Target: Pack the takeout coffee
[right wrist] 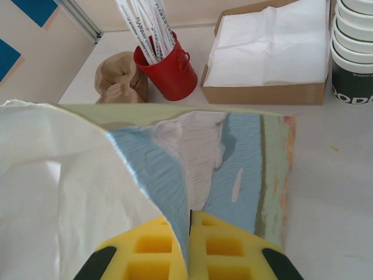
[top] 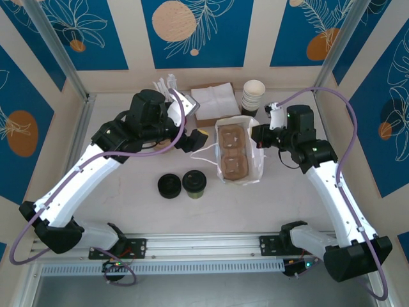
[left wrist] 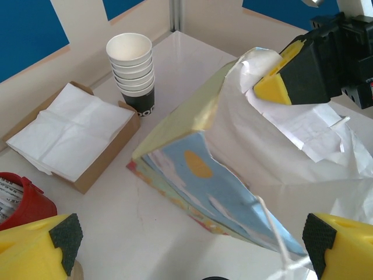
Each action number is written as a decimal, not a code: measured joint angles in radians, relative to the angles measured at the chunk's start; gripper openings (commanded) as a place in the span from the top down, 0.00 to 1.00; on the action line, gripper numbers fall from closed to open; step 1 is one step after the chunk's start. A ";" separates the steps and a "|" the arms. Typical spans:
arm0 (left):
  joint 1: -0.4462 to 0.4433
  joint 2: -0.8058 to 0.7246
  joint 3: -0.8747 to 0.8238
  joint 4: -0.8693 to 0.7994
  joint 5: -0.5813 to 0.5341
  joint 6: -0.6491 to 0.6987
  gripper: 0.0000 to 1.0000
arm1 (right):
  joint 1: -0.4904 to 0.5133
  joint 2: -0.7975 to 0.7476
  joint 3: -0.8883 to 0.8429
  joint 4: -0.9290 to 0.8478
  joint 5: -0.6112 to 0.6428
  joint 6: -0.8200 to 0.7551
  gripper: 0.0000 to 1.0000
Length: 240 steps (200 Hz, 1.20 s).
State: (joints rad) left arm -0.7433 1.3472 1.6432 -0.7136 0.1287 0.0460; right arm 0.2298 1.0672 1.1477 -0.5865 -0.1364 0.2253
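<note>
Though coffee (top: 194, 182) outside — tray (top: 231, 151) in bag (top: 257, 167)

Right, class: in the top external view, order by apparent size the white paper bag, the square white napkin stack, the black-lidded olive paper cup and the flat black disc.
1. white paper bag
2. square white napkin stack
3. black-lidded olive paper cup and flat black disc: they look alike, so not ranked.

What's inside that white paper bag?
A brown cardboard cup tray sits inside the white paper bag, with no cup in it. Whatever lies beneath the tray is covered.
</note>
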 measured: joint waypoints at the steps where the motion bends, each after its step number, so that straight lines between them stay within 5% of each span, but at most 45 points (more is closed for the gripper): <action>1: 0.000 0.000 0.000 0.000 0.000 0.000 0.01 | 0.000 0.000 0.000 0.000 0.000 0.000 1.00; 134: 0.003 -0.024 -0.029 0.019 0.002 -0.022 0.00 | 0.006 -0.124 -0.040 0.041 -0.013 0.004 1.00; 240: 0.004 -0.024 -0.040 0.022 0.016 -0.056 0.00 | -0.042 0.004 0.103 -0.194 0.084 0.286 1.00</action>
State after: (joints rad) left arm -0.7395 1.3231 1.6028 -0.6914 0.1444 -0.0101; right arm 0.1883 1.0714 1.2507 -0.7803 -0.0528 0.5114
